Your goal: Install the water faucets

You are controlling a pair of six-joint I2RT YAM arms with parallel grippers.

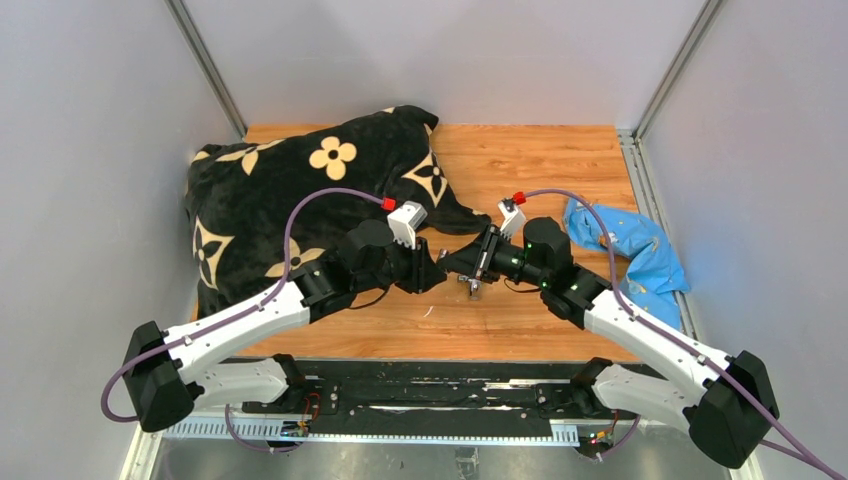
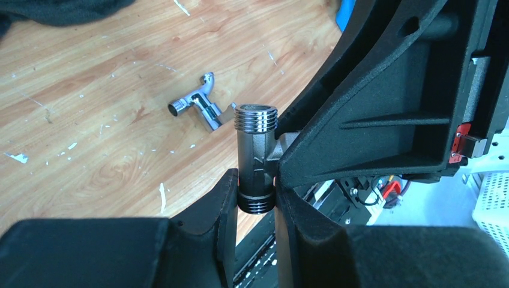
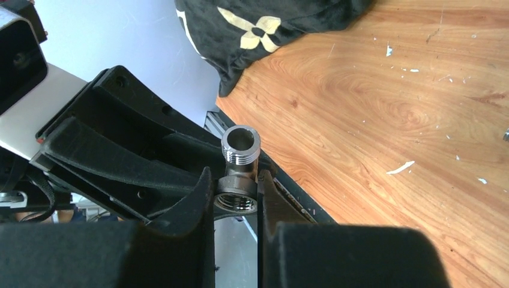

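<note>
A chrome T-shaped threaded fitting (image 2: 256, 150) is held above the wooden table between both grippers. My left gripper (image 2: 256, 201) is shut on its lower threaded end. My right gripper (image 3: 237, 201) is shut on the fitting's (image 3: 240, 162) open side branch. In the top view the two grippers meet at mid-table, left gripper (image 1: 430, 268) against right gripper (image 1: 465, 260). The second faucet part, a small chrome tap piece (image 2: 201, 107), lies loose on the wood beyond the left fingers. It shows in the top view (image 1: 471, 286) just below the grippers.
A black blanket with tan flowers (image 1: 290, 200) covers the table's back left. A blue plastic bag (image 1: 630, 245) lies at the right edge. Grey walls enclose the wooden table (image 1: 530, 160), and a black rail (image 1: 420, 395) runs along its near edge.
</note>
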